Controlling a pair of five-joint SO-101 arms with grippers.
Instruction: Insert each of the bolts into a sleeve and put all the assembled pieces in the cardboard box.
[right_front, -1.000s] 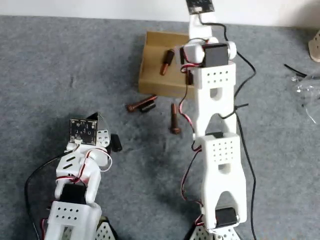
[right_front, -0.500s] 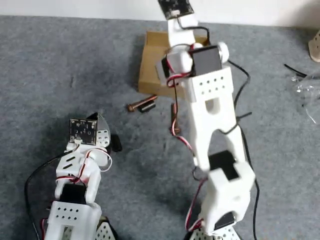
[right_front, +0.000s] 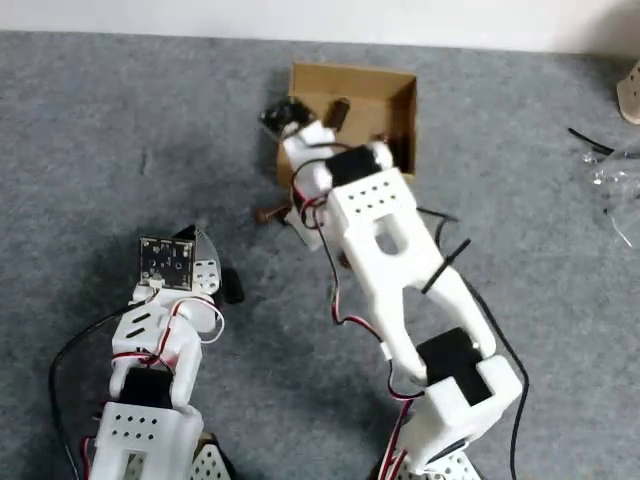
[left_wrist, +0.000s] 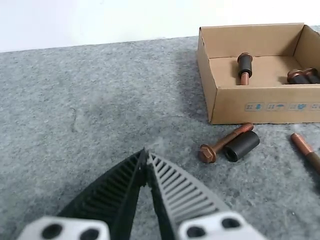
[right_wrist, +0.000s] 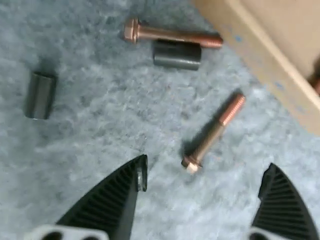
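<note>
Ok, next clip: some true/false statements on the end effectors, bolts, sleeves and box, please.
1. The left end effector is shut with nothing in it. True.
2. The right end effector is clamped on a bolt. False: it is open; the loose bolt lies on the carpet.
3. The cardboard box is empty. False: it holds at least two assembled pieces.
4. A second bolt and a sleeve lie side by side outside the box. True.

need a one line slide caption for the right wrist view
Open right gripper over a loose bolt; a second bolt lies beside a black sleeve near the cardboard box; a lone sleeve sits apart.
</note>
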